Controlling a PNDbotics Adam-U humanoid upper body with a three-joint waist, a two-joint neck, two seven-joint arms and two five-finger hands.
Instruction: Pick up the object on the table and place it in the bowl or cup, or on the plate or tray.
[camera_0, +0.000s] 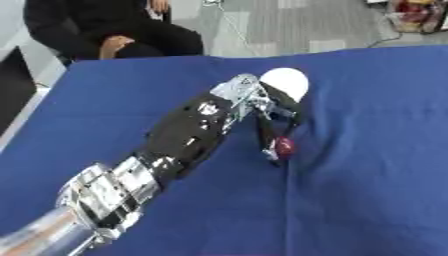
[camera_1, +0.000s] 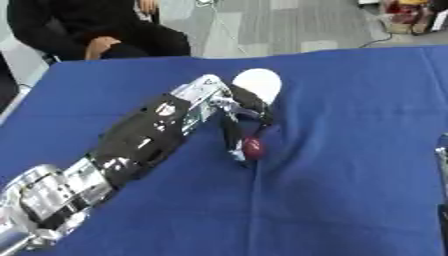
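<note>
A small dark red object (camera_0: 285, 146) lies on the blue cloth near the middle of the table. My left arm comes in from the lower left, and my left hand (camera_0: 254, 100) hangs over the object. Its fingers (camera_0: 265, 135) curl down and close on the object's left side, with the object at the fingertips. Just behind the hand stands a white rounded bowl or cup (camera_0: 285, 81), partly hidden by the wrist. A grey sliver at the right edge (camera_1: 443, 160) may be my right hand.
The blue cloth (camera_0: 376, 180) covers the whole table and is creased in a ridge running from the red object towards the front. The table's far edge lies just beyond the white vessel, with floor behind it.
</note>
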